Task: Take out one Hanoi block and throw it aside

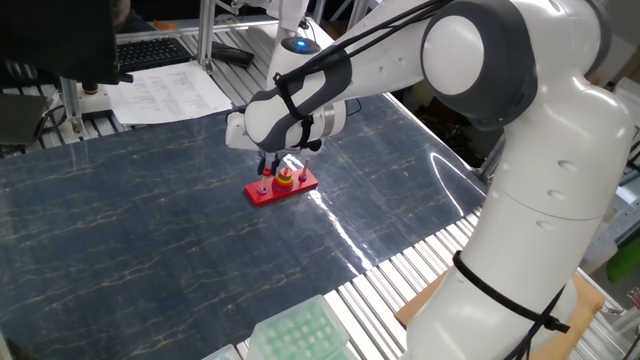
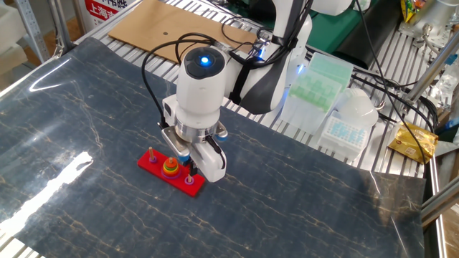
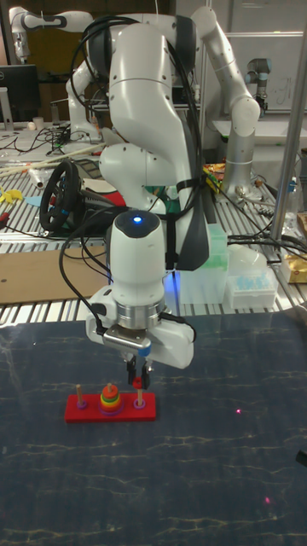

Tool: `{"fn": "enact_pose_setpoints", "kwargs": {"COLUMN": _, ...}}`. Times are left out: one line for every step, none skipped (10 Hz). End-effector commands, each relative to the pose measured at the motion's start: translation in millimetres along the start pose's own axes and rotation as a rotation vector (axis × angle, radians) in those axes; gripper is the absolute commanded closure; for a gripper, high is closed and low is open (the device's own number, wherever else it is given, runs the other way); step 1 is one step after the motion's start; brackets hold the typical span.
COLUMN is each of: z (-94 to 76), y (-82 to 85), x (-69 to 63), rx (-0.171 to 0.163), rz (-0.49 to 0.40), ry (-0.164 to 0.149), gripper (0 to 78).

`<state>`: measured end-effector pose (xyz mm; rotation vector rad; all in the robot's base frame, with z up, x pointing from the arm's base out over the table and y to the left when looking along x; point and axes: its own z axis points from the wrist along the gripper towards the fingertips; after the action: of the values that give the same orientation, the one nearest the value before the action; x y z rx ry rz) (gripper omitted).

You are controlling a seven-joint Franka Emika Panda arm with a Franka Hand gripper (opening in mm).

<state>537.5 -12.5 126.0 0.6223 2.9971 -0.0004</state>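
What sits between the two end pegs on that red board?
A small stack of coloured rings, standing midway along the red board; the tall fixed view shows it best.

Ring stack (image 3: 108,396) on base's (image 3: 111,413) middle peg

I am counting one red base (image 3: 111,412) carrying three pegs (image 3: 78,393), one stack of rings (image 3: 108,396) sitting on the middle peg, and one tiny red ring (image 3: 138,386) at the right-hand peg.

Glossy marbled dark tabletop (image 2: 301,201); shiny red plastic-looking peg base (image 3: 111,412).
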Motion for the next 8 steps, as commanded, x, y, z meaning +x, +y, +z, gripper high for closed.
{"fn": "enact_pose_setpoints", "kwargs": {"z": -0.5, "y": -0.1, "x": -0.2, "rx": -0.001, "rz": 0.001, "ry": 0.0, "gripper": 76.3}}
{"fn": "enact_pose_setpoints", "kwargs": {"z": -0.6, "y": 0.0, "x": -0.1, "rx": -0.001, "rz": 0.003, "ry": 0.0, "gripper": 0.1}}
{"fn": "enact_pose_setpoints", "kwargs": {"z": -0.6, "y": 0.0, "x": -0.1, "rx": -0.001, "rz": 0.003, "ry": 0.0, "gripper": 0.1}}
{"fn": "enact_pose_setpoints", "kwargs": {"z": -0.6, "y": 0.0, "x": -0.1, "rx": -0.001, "rz": 0.003, "ry": 0.0, "gripper": 0.1}}
{"fn": "enact_pose_setpoints", "kwargs": {"z": -0.6, "y": 0.0, "x": -0.1, "rx": -0.001, "rz": 0.003, "ry": 0.0, "gripper": 0.1}}
{"fn": "enact_pose_setpoints", "kwargs": {"z": -0.6, "y": 0.0, "x": -0.1, "rx": -0.001, "rz": 0.003, "ry": 0.0, "gripper": 0.1}}
{"fn": "enact_pose_setpoints", "kwargs": {"z": -0.6, "y": 0.0, "x": -0.1, "rx": -0.001, "rz": 0.003, "ry": 0.0, "gripper": 0.1}}
{"fn": "enact_pose_setpoints", "kwargs": {"z": -0.6, "y": 0.0, "x": -0.1, "rx": -0.001, "rz": 0.003, "ry": 0.0, "gripper": 0.1}}
